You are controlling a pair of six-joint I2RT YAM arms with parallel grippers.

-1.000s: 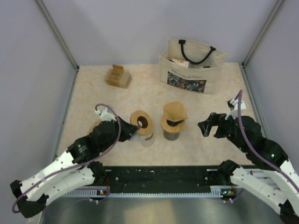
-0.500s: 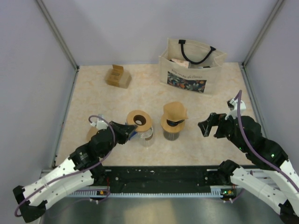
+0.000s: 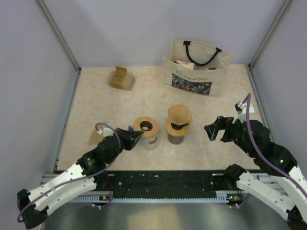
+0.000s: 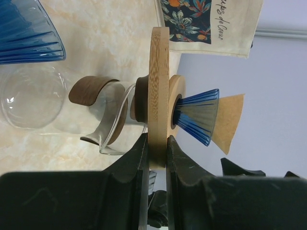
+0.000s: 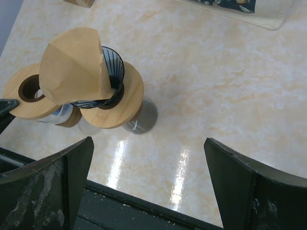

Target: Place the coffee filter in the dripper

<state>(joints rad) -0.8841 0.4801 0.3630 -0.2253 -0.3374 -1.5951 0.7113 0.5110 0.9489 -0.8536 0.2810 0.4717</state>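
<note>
A brown paper coffee filter sits folded in the dark ribbed dripper, whose wooden collar rests on a glass carafe at the table's middle. To its left, a second wooden ring with an empty hole tops another glass carafe. My left gripper is shut on that ring's rim, its fingers pressed against both faces. My right gripper hovers wide open to the right of the dripper, holding nothing.
A cloth tote bag stands at the back, and a small cardboard box at the back left. A blue ribbed glass piece lies close to the left carafe. A tan shape lies beside my left arm.
My left arm has moved lower, still gripping the wooden ring, which now looks more level. The right arm has barely moved.
</note>
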